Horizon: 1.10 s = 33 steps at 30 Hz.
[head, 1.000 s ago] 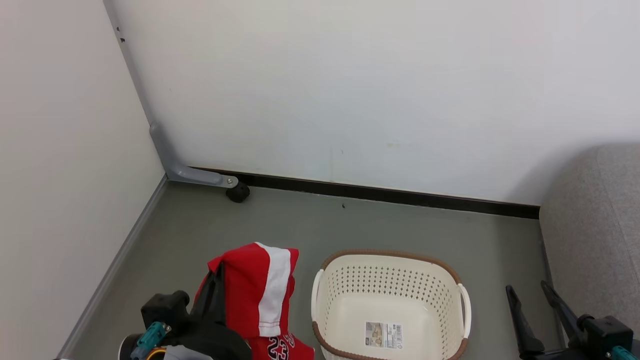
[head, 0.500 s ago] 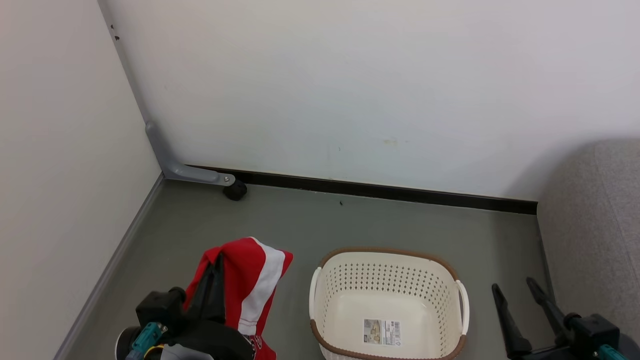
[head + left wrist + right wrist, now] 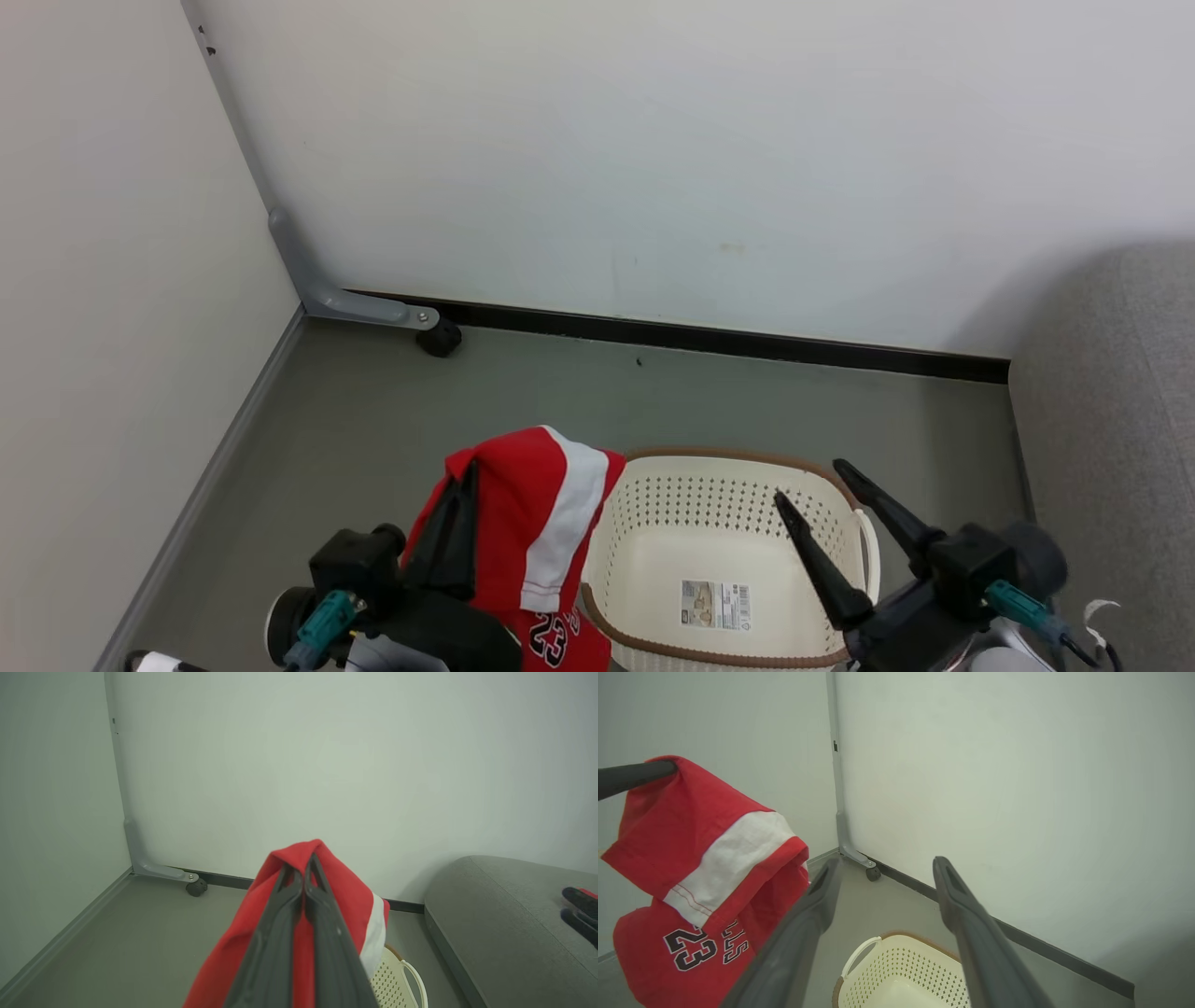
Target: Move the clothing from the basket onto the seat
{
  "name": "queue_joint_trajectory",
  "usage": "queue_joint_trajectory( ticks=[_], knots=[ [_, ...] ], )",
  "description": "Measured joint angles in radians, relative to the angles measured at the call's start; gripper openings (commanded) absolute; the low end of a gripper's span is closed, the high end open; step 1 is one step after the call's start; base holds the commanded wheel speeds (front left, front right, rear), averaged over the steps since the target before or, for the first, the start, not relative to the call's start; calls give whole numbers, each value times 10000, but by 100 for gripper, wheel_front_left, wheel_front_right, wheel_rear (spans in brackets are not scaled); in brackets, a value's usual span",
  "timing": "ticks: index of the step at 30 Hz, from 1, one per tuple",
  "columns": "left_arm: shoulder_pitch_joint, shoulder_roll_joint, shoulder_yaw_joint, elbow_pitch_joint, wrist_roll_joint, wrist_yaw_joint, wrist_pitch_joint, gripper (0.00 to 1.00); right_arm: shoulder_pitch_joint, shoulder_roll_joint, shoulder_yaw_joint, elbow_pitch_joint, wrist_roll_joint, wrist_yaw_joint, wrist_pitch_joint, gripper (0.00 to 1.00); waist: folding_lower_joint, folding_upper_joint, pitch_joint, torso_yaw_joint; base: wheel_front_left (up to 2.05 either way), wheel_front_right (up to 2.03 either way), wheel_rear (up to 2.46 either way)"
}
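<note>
- Left gripper: the two dark fingers are pressed together on a fold of red cloth. In the left wrist view the left gripper has its tips buried in the top of the bunched fabric.
- Shorts: red basketball shorts with a white stripe and a black-and-white "23" hang from the left gripper. The cloth drapes over and beside the fingers, clear of the floor.
- In the head view the shorts hang at the left of the basket, and their right edge overlaps its left rim. In the right wrist view the shorts hang left of the right arm's fingers.
- Right gripper: its fingers stand wide apart with nothing between them. In the head view they point over the right half of the basket.
- In the right wrist view the right gripper frames the far wall, with the basket below.
- The basket is cream, perforated plastic with a brown rim and white side handles. It rests on the grey floor, and a printed label lies on its bottom.
- Sofa: grey textured upholstery with a rounded edge, to the right of the basket and well apart from the shorts.
- Background: a white wall panel with a black baseboard, and a grey metal bracket ending in a small black caster.
</note>
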Motion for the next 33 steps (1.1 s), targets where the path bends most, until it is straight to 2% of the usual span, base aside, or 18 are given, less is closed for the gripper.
queue_joint_trajectory(
  ticks=[9,23,33],
  knots=[
    [-20,-100,-541,-489,90,-117,410,0,-1266,-401,2291,-102,506,2,0,100,0,0,136,226,0,0,0],
    [-35,-140,-1043,-972,313,-290,894,0,-2449,-617,4171,52,1406,0,-2,100,0,0,319,502,0,0,0],
    [-57,-242,-1603,-1331,414,-464,1181,0,-2927,-675,4767,309,1975,0,-2,100,0,0,400,578,0,0,0]
  ],
)
